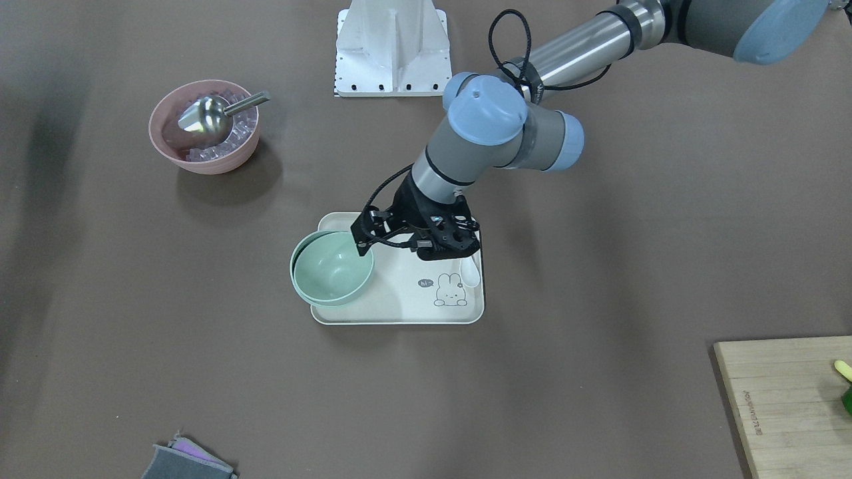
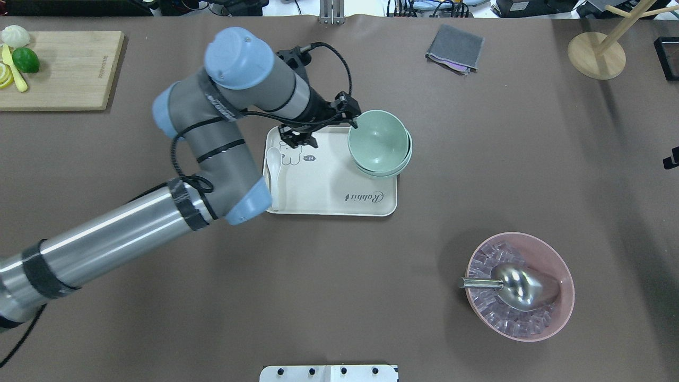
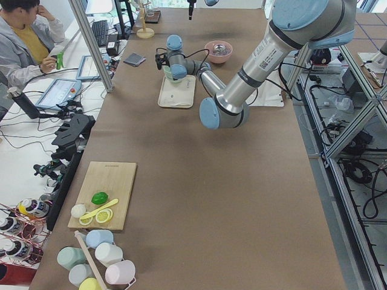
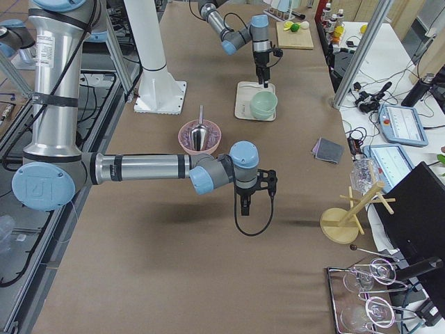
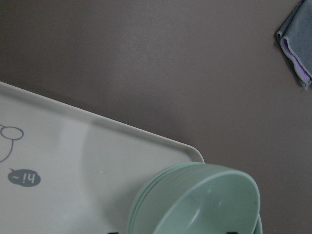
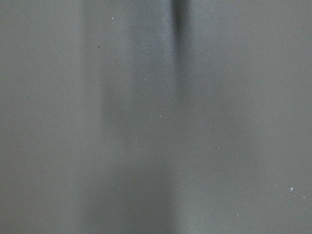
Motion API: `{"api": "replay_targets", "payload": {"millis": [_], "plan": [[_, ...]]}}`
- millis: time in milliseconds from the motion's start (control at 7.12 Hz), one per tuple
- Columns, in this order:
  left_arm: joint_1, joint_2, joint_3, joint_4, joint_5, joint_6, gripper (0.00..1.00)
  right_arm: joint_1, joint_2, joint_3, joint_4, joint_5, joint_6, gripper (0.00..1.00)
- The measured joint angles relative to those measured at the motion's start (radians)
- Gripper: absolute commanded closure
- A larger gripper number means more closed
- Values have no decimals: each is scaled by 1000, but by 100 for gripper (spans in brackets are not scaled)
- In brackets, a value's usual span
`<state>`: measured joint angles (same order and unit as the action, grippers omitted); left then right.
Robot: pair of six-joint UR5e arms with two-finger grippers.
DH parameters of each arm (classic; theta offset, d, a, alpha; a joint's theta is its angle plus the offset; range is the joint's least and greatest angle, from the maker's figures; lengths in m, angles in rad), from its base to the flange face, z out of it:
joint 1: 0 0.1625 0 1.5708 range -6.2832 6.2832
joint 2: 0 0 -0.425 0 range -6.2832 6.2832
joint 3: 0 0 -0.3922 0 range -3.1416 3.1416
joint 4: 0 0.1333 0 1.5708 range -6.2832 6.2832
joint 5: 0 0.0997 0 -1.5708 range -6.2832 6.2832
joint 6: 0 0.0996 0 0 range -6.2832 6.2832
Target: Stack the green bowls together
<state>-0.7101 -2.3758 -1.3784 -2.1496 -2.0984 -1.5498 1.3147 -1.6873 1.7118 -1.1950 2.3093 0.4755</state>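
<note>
The green bowls (image 1: 331, 269) sit nested in one stack on a corner of the cream rabbit tray (image 1: 399, 303). They also show in the overhead view (image 2: 377, 140) and the left wrist view (image 5: 204, 204), where the top bowl lies slightly askew in the ones below. My left gripper (image 1: 393, 247) hangs over the tray right beside the stack. It looks open, with one fingertip (image 2: 354, 125) at the top bowl's rim. My right gripper (image 4: 243, 205) hovers over bare table far from the tray. I cannot tell whether it is open or shut.
A white spoon (image 2: 273, 162) lies on the tray. A pink bowl (image 2: 520, 286) with ice and a metal scoop stands apart. There is a cutting board (image 2: 58, 69) with fruit, a folded grey cloth (image 2: 455, 48) and a wooden stand (image 2: 597, 53).
</note>
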Motion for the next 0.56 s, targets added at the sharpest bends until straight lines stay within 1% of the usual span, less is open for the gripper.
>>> {"api": "replay_targets", "payload": {"millis": [140,281,421,561], "plan": [[-72,121,-117,48,-88,101,1,2,4,0,0,1,-1,0],[-135,253,-253,156,-134,289,1,5,6,-2,0,1,-3,0],[-193,372,-366,281,-147,511,1,9,9,-4,0,1,-8,0],[-278,514,-458,389,-154,793,1,16,13,-7,-3,1,-11,0]]}}
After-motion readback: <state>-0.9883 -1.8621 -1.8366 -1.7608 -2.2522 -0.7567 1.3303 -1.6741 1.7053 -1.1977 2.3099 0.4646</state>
